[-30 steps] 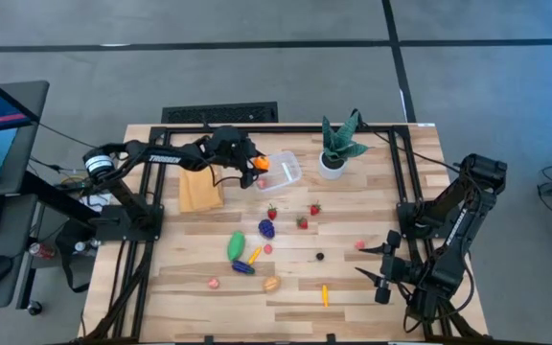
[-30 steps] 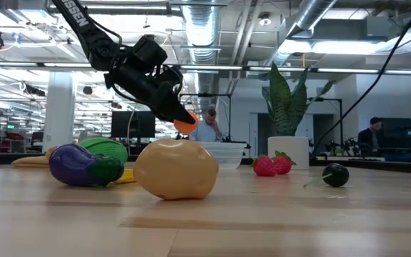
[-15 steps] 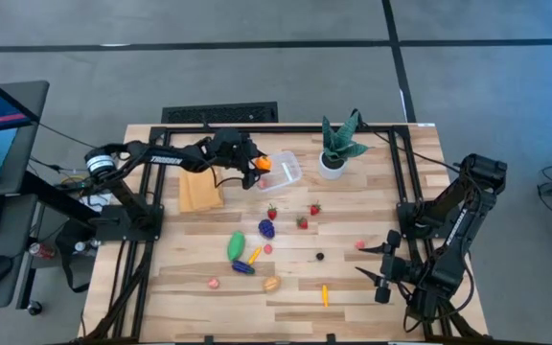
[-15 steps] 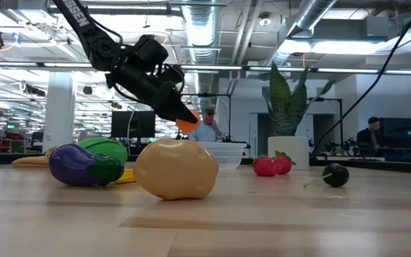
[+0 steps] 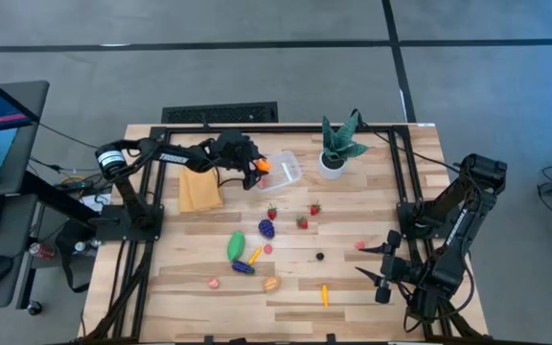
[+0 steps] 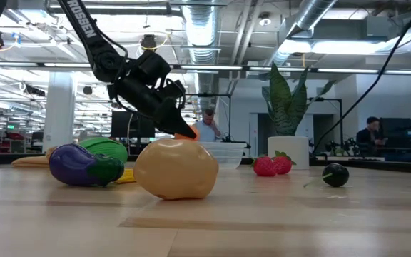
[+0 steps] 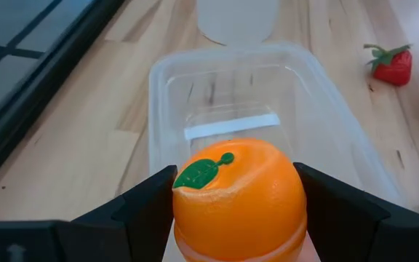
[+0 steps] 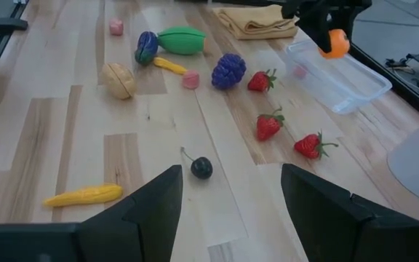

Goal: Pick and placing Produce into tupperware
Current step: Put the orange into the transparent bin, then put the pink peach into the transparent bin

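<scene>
My left gripper (image 5: 256,169) is shut on a toy orange (image 7: 238,195) with a green leaf, held just above the left end of the clear tupperware (image 5: 286,171), which rests on the table at the far middle. The low view shows the orange (image 6: 185,134) close over the tub's rim. The other produce lies loose on the wood: strawberries (image 5: 302,222), purple grapes (image 5: 267,228), a green piece (image 5: 236,245), an eggplant (image 5: 243,268) and a tan piece (image 5: 271,284). My right gripper (image 5: 379,269) waits open near the table's right edge. My left gripper pinches the orange by its two opposite sides (image 7: 186,218) between its two fingers (image 7: 148,215). The fingers come from the table's left, slanting downward. The orange is lifted clear, leaf side up, over the tupperware's open top (image 7: 231,109).
A spiky plant in a white pot (image 5: 333,153) stands right of the tupperware. A folded tan cloth (image 5: 199,190) lies under my left arm. A yellow piece (image 5: 325,295), a dark cherry (image 5: 320,256) and pink bits (image 5: 360,245) lie toward the near right.
My left gripper has sunk toward the tupperware with the orange still between its fingers; the orange now hangs lower, close above the tub's rim.
</scene>
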